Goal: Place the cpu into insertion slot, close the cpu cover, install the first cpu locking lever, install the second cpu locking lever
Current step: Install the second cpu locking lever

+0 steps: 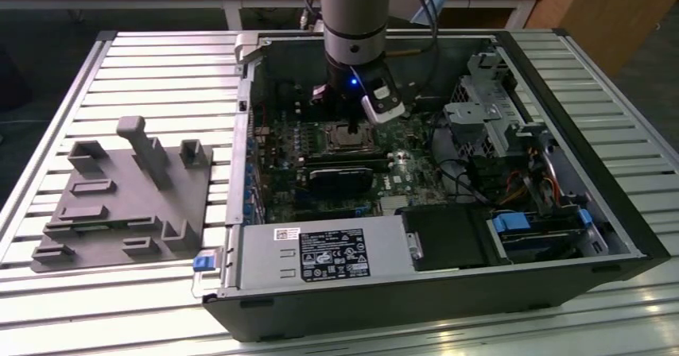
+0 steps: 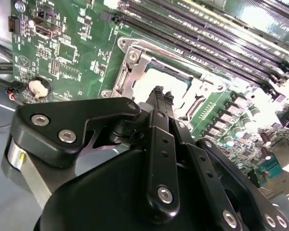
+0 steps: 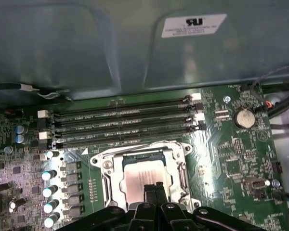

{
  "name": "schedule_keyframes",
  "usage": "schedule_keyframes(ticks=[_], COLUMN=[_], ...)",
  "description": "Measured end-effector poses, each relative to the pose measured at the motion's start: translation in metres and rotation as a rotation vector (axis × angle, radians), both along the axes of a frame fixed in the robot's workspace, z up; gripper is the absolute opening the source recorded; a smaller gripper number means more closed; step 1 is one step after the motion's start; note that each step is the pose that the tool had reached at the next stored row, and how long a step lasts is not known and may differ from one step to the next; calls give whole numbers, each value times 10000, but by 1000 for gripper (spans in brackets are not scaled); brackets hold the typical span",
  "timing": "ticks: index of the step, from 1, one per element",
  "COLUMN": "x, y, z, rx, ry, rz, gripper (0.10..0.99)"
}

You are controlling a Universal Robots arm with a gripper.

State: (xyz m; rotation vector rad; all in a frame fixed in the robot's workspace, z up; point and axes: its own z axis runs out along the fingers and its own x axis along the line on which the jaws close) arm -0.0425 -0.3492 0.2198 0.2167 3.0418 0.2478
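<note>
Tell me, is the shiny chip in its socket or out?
In. The cpu lies flat inside the insertion slot, with the cpu cover framing it, seen in the first wrist view.

Open computer case [image 1: 594,213] on a slatted metal counter [image 1: 159,70]

A grey moulded fixture [image 1: 122,197] lies on the counter at the exterior view's left; inside the case sit a labelled power supply [image 1: 318,254], a green motherboard [image 3: 231,159], memory slots [image 3: 120,125] and a coin battery [image 3: 244,118].

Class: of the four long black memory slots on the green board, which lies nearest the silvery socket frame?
The long black memory slot bordering the silvery square socket frame; the other three lie beyond it.
</note>
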Motion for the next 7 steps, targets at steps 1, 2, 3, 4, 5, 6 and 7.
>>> schedule_keyframes(ticks=[1, 2, 3, 4, 5, 6, 7], x=[0, 0, 0, 0, 0, 0, 0], y=[3, 3, 3, 4, 4, 4, 4], z=[0, 0, 0, 0, 0, 0, 0], rx=[-1, 0, 0, 0, 1, 1, 0], ry=[0, 0, 1, 0, 0, 0, 0], rz=[10, 12, 12, 12, 13, 13, 14], gripper=[106, 106, 106, 106, 106, 106, 106])
